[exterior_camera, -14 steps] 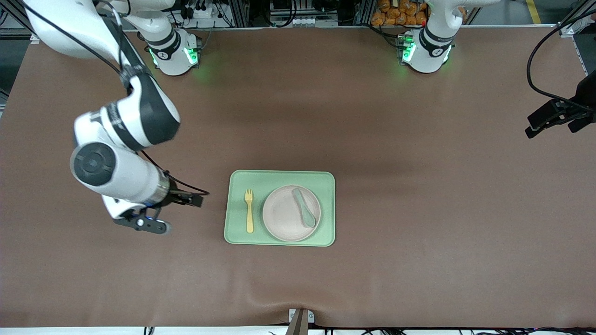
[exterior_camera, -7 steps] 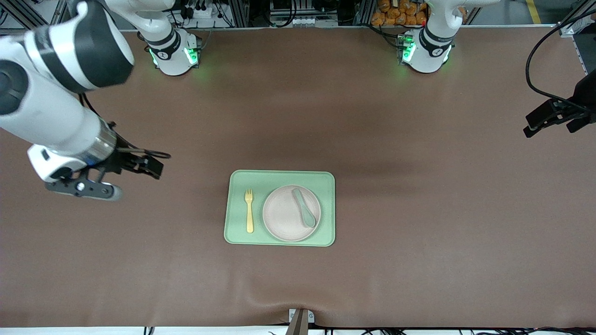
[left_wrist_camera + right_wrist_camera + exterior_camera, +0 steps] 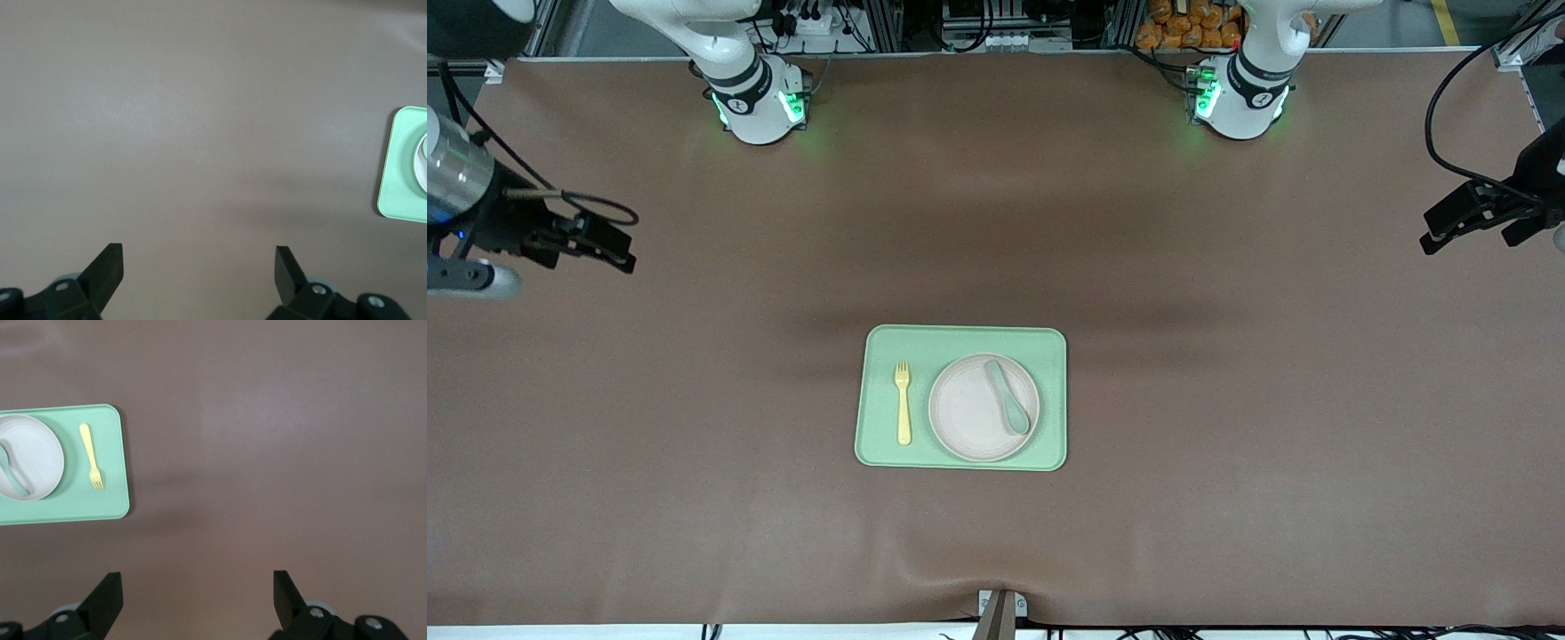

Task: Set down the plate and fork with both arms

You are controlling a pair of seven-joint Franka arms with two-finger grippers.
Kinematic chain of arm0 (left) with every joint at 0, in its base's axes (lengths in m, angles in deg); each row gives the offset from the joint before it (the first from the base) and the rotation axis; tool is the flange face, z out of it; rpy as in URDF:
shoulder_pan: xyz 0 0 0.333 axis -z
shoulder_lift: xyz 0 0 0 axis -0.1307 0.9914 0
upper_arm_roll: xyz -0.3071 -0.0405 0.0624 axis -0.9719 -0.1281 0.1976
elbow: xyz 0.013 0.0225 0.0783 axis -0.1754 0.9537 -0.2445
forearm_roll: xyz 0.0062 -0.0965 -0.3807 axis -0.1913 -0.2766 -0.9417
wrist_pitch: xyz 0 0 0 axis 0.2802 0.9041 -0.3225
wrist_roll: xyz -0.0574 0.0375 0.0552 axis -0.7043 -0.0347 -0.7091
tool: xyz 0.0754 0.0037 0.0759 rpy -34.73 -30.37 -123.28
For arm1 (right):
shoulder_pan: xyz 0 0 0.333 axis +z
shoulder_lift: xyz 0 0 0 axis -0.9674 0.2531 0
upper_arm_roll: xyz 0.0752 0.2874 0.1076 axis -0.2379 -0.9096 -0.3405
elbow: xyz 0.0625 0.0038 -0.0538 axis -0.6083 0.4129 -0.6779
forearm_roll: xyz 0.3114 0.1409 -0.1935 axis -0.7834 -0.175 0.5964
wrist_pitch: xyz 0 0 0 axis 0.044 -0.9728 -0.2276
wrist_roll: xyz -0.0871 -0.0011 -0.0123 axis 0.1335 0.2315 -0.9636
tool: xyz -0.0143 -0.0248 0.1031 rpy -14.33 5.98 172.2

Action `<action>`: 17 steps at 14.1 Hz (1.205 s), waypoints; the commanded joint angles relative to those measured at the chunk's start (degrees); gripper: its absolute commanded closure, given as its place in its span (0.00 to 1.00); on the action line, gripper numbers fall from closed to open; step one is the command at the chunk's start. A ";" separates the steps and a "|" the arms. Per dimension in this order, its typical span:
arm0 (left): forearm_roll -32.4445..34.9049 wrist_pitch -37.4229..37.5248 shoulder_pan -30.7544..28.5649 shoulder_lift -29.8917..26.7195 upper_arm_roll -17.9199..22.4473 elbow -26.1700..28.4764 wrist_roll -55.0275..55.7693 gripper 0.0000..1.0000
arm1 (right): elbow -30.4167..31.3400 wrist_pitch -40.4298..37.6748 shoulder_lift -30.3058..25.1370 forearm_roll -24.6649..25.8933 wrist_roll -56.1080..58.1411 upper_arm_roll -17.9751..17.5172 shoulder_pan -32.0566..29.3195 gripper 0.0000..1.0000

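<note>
The brown surface point(image 3: 1227, 444) carries only one cluster of things, at its centre, toward the front camera. Largest there is the light green tray point(image 3: 960, 340), a rectangle with its long sides running toward the arms' two ends of the surface. On it sits the plate point(image 3: 971, 418), taking the half toward the left arm's end, probably so a strip stays free for cutlery. A muted green spoon point(image 3: 1008, 408) lies in the plate, bowl at about 5 o'clock on the plate's face, handle toward 1 o'clock. The fork point(image 3: 903, 402) lies flat on the tray just beside the plate at its 9 o'clock, apart from it, tines at 12 o'clock toward the robots' bases. In my judgement plate and fork look placed already, as in a table setting.

The right gripper point(image 3: 618, 249) hangs over bare surface at the right arm's end, at roughly 10 o'clock from the tray, jaws spread wide and holding nothing, as the right wrist view confirms point(image 3: 198, 600). The left gripper point(image 3: 1449, 233) hangs over the left arm's end, at about 2 o'clock from the tray, likewise wide apart and empty point(image 3: 198, 273). Both stand well clear, likely to leave the setting undisturbed.
</note>
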 commanded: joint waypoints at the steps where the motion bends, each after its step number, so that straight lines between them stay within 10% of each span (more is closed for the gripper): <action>1: -0.75 0.32 -0.29 -2.21 -0.52 1.72 -1.26 0.00 | 4.66 1.52 -3.56 -0.93 0.61 1.34 0.67 0.00; 17: 0.04 6.47 0.15 -2.38 -4.30 0.31 -4.24 0.00 | 9.76 7.06 -5.32 -1.28 13.00 5.39 1.55 0.00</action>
